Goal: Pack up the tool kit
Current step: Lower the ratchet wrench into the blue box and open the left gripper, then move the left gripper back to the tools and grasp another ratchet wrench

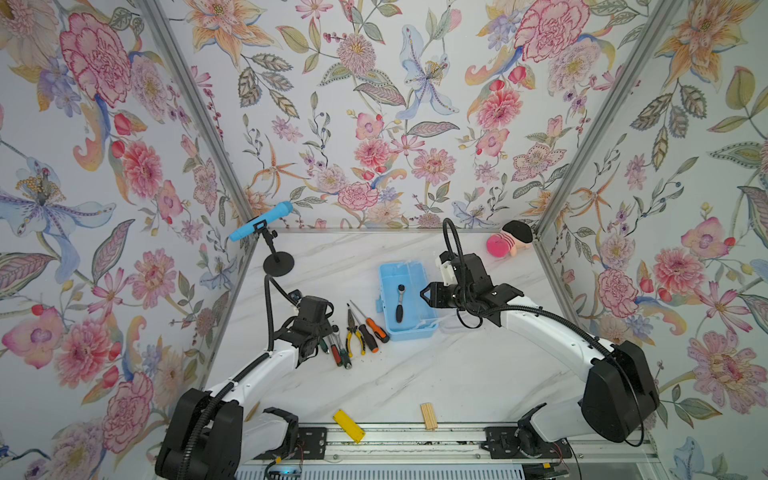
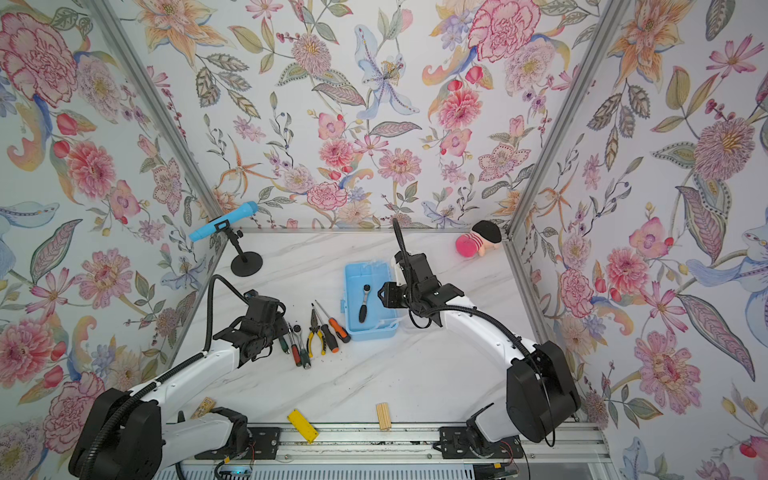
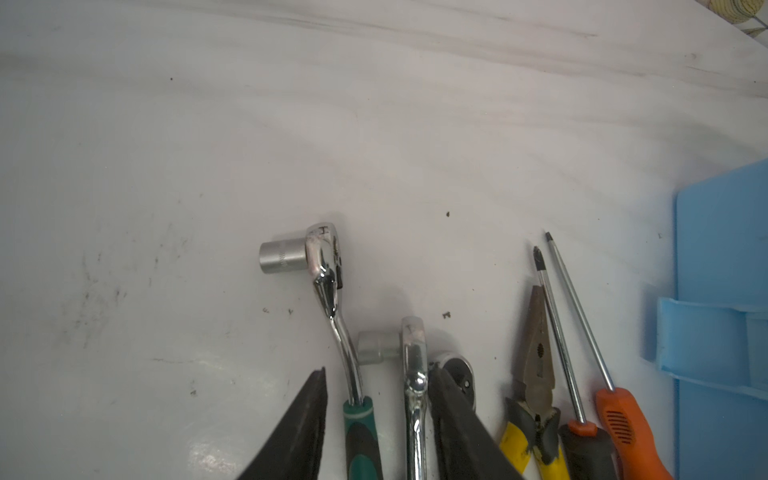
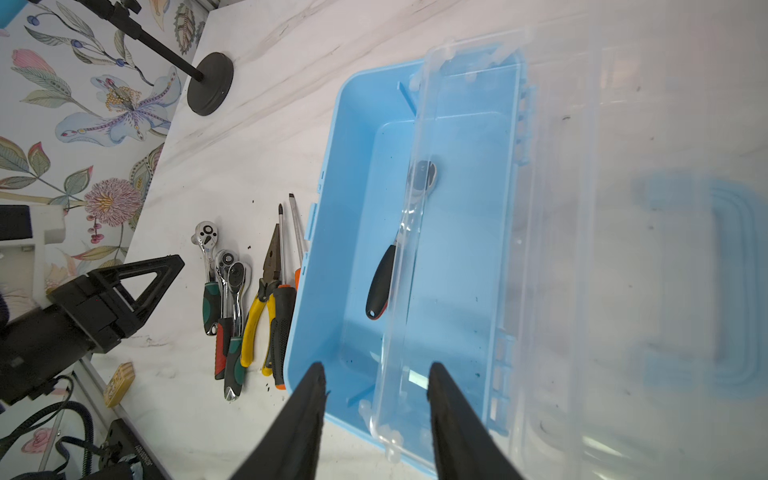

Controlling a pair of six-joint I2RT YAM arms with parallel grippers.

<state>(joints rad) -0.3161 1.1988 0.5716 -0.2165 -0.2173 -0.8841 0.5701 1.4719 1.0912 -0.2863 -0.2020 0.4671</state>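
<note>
1. Green-handled ratchet lies outside the box, left of the pliers; shaft runs lengthwise between left gripper jaws; jaws apart, gripping nothing; left arm nearest.
2. Right gripper jaws apart, astride the box's clear lid; contact unclear.
3. Box light blue, open; one ratchet inside; screwdrivers just beside it.
</note>
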